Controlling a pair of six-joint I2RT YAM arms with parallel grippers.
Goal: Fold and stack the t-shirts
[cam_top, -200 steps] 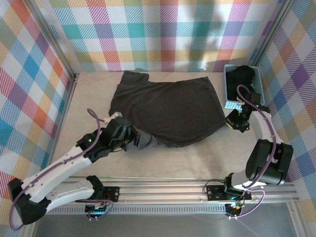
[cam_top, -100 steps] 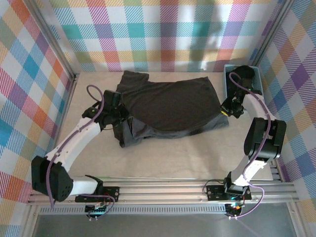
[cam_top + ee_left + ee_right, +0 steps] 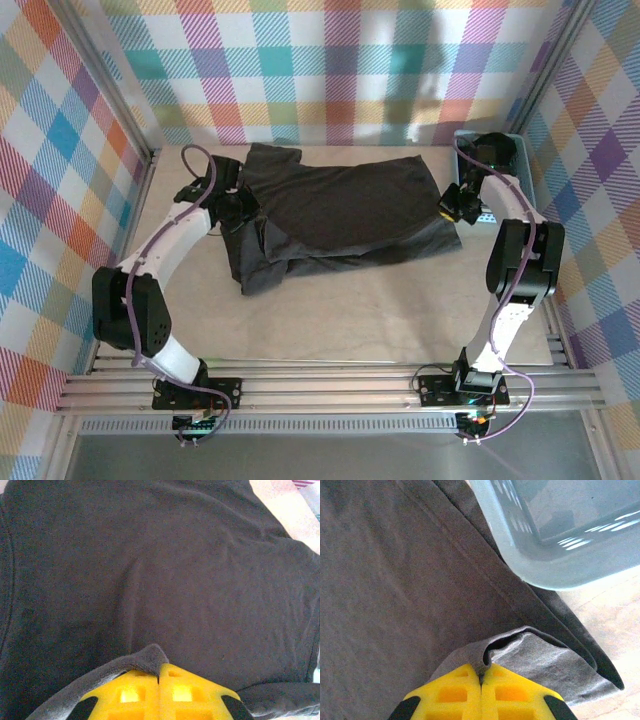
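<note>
The near strip of the worktop [image 3: 330, 320] lies bare. Just beyond it comes the doubled near edge of the shirt [image 3: 350, 215], so the step in hand looks like the first fold, with the near hem carried over the body toward the far edge.

The left fingers [image 3: 131, 696] are pressed together on a ridge of cloth at the shirt's left side. The right fingers [image 3: 452, 695] are likewise closed on a pinch of hem at its right side, just beside the basket [image 3: 530, 565]. Both hold the cloth a little above the layer beneath.

The shirt is dark charcoal, soft and matte, with no print. It is spread across the middle of the worktop, wider than it is deep. Its right half folds fairly straight. Its near left corner sags in a loose, bunched flap, so the fold line runs slanted and not square. On the right a paler inner face of the cloth shows where the hem turns over. At the far left a sleeve or the neck sticks out toward the wall; which one, I cannot tell.

The next move, as I judge it, calls for both arms to lay their pinches down level on the far part and then let go together. The slack left flap probably needs a tug or smoothing. The right arm has little room beside the basket.

Farthest right, a second shirt [image 3: 492, 150] sits crumpled in the basket, not yet folded.
</note>
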